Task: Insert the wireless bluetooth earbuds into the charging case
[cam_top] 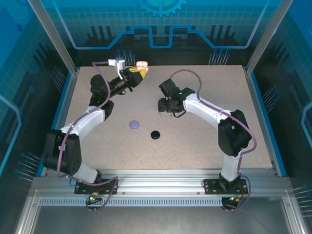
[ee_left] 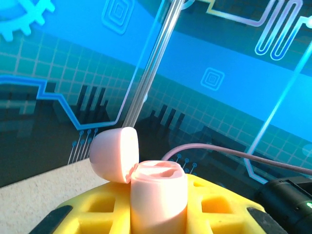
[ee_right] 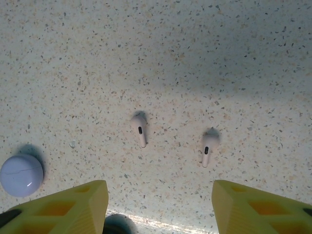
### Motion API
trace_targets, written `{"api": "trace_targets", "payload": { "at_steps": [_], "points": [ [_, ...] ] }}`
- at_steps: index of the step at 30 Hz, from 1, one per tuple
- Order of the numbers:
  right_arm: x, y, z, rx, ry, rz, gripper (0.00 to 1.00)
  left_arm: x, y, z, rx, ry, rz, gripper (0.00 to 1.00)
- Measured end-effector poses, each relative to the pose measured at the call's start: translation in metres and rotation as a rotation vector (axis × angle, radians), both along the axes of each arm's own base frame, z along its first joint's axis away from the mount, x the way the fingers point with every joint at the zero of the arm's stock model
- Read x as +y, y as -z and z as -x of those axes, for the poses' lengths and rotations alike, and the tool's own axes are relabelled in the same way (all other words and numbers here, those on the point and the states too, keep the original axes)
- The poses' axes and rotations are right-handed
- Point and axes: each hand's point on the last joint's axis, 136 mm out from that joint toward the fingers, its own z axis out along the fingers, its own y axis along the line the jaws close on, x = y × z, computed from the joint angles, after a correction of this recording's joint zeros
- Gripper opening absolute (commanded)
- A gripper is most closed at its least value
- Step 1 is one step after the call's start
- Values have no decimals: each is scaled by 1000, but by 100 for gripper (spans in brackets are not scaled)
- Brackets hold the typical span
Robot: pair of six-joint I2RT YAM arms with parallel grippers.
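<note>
Pickup step: left gripper pinches open pink case; right gripper, fingers spread, above earbuds near lavender case, should descend on one.

Setting: robotics lab test cell. I am bolted to a slotted aluminium rail at the near edge of a speckled table. Opaque panels on metal posts, printed with blue gear and circuit graphics, enclose the bench.
</note>
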Motion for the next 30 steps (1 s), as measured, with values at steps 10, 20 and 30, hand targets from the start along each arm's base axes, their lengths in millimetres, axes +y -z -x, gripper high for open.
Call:
{"api": "trace_targets", "payload": {
  "at_steps": [10, 20, 30],
  "points": [
    [12, 42, -16, 78, 2, 58, 58, 5, 2, 12, -200, -82, -28, 0],
    [26, 57, -20, 104, -18, 86, 58, 11, -13, 15, -342, -159, -49, 0],
    [36, 61, -28, 99, -22, 141, 56, 19, -11, 9, -375, -236, -65, 0]
  ]
}}
